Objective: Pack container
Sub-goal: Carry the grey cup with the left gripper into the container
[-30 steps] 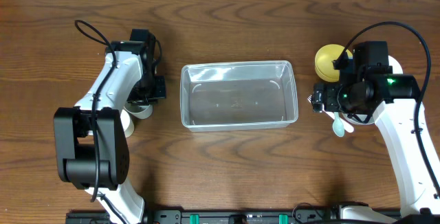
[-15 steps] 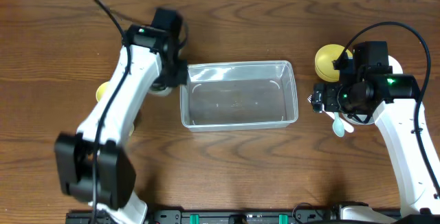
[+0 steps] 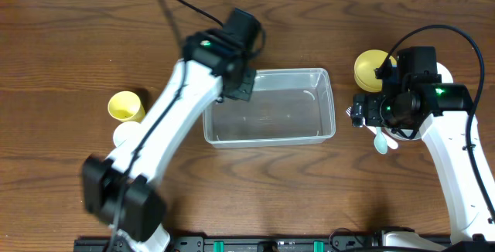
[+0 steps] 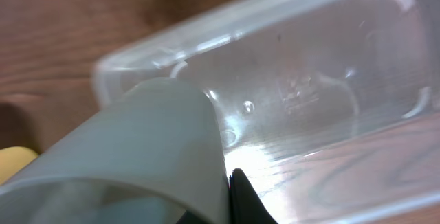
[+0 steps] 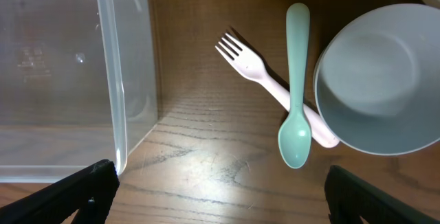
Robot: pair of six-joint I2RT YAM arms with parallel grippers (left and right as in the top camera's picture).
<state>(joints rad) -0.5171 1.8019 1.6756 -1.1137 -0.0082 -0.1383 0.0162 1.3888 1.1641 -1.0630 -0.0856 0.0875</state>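
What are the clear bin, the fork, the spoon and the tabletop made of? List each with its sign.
Container: clear glossy plastic, apparently; table grain shows through, highlights glint. Fork, pale pink, and spoon, mint green: likely matte plastic, smooth, uniform colour. Table: wood or wood-look laminate; grain shows, cannot tell which.

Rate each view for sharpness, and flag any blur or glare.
Overhead: the left arm is smeared by motion above the container's far-left corner, the rest crisp. Left wrist: soft all over, the pale cup up close out of focus, white glare on the container floor. Right wrist: sharp, the fork, spoon and bowl clean-edged, the fork casting a dark shadow.
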